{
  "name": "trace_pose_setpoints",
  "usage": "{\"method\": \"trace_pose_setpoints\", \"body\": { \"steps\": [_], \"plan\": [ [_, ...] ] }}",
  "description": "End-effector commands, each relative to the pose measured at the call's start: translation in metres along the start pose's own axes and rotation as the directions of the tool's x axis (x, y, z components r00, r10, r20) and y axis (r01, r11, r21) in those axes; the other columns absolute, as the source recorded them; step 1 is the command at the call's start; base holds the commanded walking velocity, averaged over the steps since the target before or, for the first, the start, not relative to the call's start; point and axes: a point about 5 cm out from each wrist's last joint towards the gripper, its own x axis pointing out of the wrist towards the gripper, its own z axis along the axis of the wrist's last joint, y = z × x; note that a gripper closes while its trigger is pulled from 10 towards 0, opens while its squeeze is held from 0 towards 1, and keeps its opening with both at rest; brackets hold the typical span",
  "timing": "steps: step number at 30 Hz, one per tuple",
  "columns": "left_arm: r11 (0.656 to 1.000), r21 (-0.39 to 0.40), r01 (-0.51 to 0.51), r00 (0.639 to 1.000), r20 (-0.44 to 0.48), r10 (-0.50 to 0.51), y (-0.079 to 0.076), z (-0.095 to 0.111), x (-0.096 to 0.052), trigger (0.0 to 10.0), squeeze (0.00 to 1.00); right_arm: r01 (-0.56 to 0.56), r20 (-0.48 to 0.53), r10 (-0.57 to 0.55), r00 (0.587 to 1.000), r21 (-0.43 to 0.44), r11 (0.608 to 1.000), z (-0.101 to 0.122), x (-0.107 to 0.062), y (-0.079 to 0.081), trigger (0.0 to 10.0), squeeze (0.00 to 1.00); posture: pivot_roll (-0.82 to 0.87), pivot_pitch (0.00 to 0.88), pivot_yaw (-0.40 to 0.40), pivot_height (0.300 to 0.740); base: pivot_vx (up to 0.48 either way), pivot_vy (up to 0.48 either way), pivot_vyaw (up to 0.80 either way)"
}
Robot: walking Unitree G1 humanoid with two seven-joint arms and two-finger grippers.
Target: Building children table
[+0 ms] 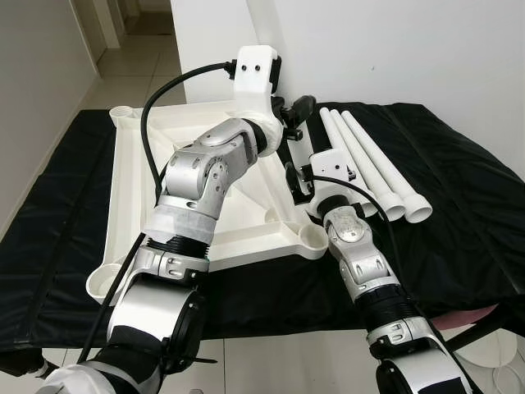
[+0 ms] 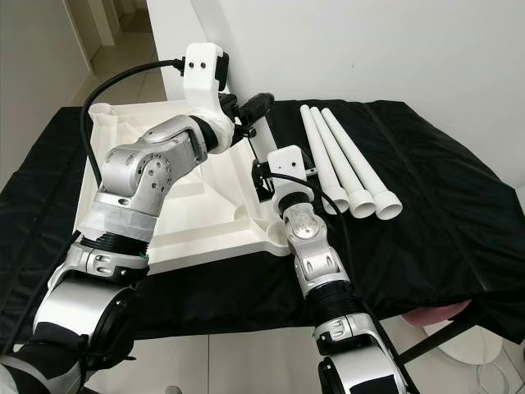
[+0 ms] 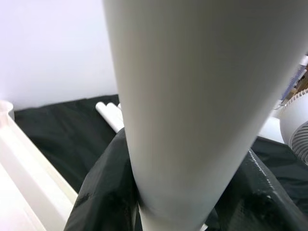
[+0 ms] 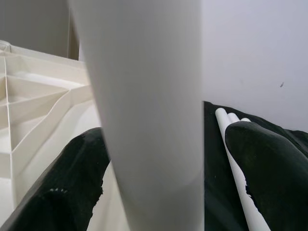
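Left arm: raised and bent at the elbow, forearm reaching across the upturned white table top [image 1: 246, 205] toward its near right corner, wrist turned inward. Left gripper [image 1: 297, 111]: black fingers [image 3: 103, 192] closed around a white table leg [image 3: 187, 110], one on each side of the tube. Right arm: extended forward from lower right, forearm angled up along the table top's right edge. Right gripper [image 1: 297, 176]: fingers [image 4: 72, 183] set either side of the same leg lower down; the left one touches the tube, the other stands a little apart from it. Table leg: held at the table top's near right corner, mostly hidden behind both wrists in the head views; long axis roughly upright. Table top: lies underside up on a black cloth [image 1: 459, 213], round sockets at its corners. Three spare legs [image 1: 369, 164]: side by side on the cloth just right of the table top, long axes running away from the robot, flared ends nearest it.
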Motion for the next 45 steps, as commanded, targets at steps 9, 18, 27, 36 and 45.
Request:
{"method": "trace_pose_setpoints", "body": {
  "steps": [9, 18, 27, 36, 45],
  "plan": [
    [0.997, 0.078, -0.004, 0.999, 0.038, 0.001, -0.014, 0.019, -0.001, 10.0, 0.00, 0.011, -0.063, -0.014, 0.998, -0.050, 0.999, -0.011, 0.000, -0.004, 10.0, 0.00, -0.04, 0.000, -0.013, 0.740, 0.000, 0.000, 0.00],
    [0.998, 0.069, 0.010, 0.998, 0.058, -0.014, -0.023, 0.024, -0.002, 10.0, 0.00, -0.011, -0.058, 0.006, 0.998, -0.089, 0.996, -0.008, 0.004, -0.001, 10.0, 0.00, -0.03, 0.000, -0.035, 0.740, 0.000, 0.000, 0.00],
    [0.998, 0.052, 0.040, 0.996, 0.076, -0.044, -0.033, 0.029, -0.002, 10.0, 0.00, -0.015, -0.036, 0.010, 0.999, -0.144, 0.989, 0.001, 0.017, -0.003, 10.0, 0.00, -0.02, 0.000, -0.041, 0.740, 0.000, 0.000, 0.00],
    [0.998, 0.043, 0.055, 0.995, 0.083, -0.058, -0.039, 0.032, -0.001, 10.0, 0.00, -0.017, -0.017, 0.014, 1.000, -0.197, 0.980, 0.007, 0.024, 0.004, 4.3, 0.00, -0.02, 0.000, -0.037, 0.740, 0.000, 0.000, 0.00],
    [0.998, 0.041, 0.054, 0.995, 0.087, -0.057, -0.044, 0.036, -0.001, 10.0, 0.00, -0.041, -0.027, 0.036, 0.999, -0.223, 0.974, 0.003, 0.021, 0.009, 0.0, 0.00, -0.02, 0.000, -0.033, 0.740, 0.000, 0.000, 0.00]
  ]
}}
